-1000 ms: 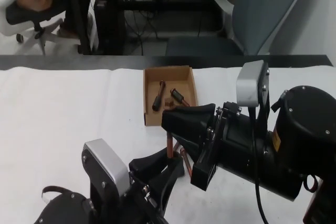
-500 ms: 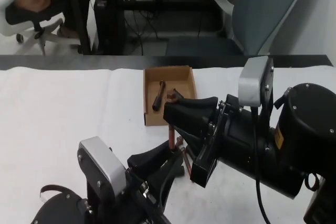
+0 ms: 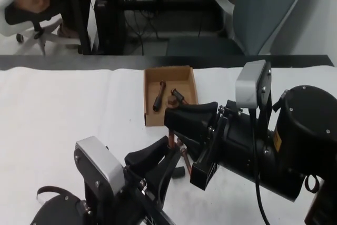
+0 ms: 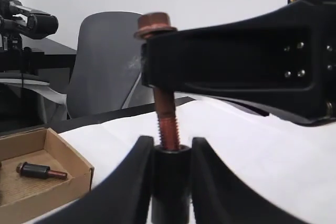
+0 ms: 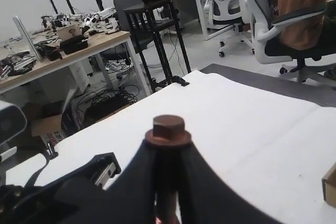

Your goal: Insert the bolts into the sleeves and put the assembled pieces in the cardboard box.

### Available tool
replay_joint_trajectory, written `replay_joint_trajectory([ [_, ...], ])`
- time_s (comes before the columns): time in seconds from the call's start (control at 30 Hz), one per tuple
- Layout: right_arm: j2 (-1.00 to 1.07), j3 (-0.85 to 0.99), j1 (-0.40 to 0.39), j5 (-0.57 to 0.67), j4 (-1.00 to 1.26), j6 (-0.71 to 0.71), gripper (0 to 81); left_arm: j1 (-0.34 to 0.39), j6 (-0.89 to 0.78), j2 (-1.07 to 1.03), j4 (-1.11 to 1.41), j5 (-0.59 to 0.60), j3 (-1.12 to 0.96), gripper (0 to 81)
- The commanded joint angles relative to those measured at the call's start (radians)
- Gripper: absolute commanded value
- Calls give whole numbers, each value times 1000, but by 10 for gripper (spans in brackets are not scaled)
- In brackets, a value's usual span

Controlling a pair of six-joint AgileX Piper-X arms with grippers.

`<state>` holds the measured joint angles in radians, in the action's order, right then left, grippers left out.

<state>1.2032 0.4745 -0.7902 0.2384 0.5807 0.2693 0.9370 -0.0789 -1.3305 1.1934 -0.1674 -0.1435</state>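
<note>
A copper bolt (image 4: 166, 111) stands upright with its threaded end going into the top of a black sleeve (image 4: 170, 179). My left gripper (image 4: 170, 148) is shut on the sleeve from both sides. Just under the hex head (image 5: 169, 128), my right gripper (image 5: 169, 150) is shut on the bolt. In the high view the two grippers meet at the bolt (image 3: 171, 137), just in front of the cardboard box (image 3: 151, 115). Inside the box lie assembled pieces (image 3: 157, 101), one of them also in the left wrist view (image 4: 39, 171).
Loose parts (image 3: 182, 155) lie on the white cloth (image 3: 63, 109) under the grippers. The box (image 4: 63, 153) sits beyond the left gripper. The right arm's body (image 3: 274, 146) takes up the bench's right side. Office chairs (image 3: 274, 9) and desks stand behind the bench.
The left arm's wrist has shifted a little to the left and the sleeve has come up under the bolt. The right gripper with the bolt has barely moved.
</note>
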Motion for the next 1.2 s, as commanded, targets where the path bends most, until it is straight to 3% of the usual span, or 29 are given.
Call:
replay_joint_trajectory([
  [0.0, -9, 4, 2, 10, -8, 9, 4, 3, 19, 0, 51, -32, -4, 17],
  [0.27, -9, 4, 2, 100, -59, 45, 1, -14, 19, 0, 84, -55, -5, 17],
  [0.33, -9, 4, 2, 102, -65, 51, 57, -28, 19, 0, 88, -51, -5, 17],
  [0.43, -9, 4, 2, 102, -67, 93, 311, -49, 19, 0, 90, -29, -5, 17],
  [0.5, -9, 4, 2, 102, -67, 127, 545, -66, 19, 0, 90, -9, -5, 17],
  [0.57, -17, 4, 2, 102, -70, 156, 668, -81, 19, 0, 90, -1, -5, 17],
  [0.73, -77, 4, 10, 73, -223, 140, 584, -145, -45, 0, 55, 13, -14, 17],
  [0.87, -123, 4, 34, -3, -446, 71, 557, -269, -161, 0, -156, 191, -95, 17],
  [1.07, -126, 39, 87, -29, -630, 9, 554, -413, -51, -10, -592, 353, -368, 17],
  [1.17, -123, 66, 104, -107, -686, -57, 465, -455, -48, -55, -720, 388, -488, 17],
])
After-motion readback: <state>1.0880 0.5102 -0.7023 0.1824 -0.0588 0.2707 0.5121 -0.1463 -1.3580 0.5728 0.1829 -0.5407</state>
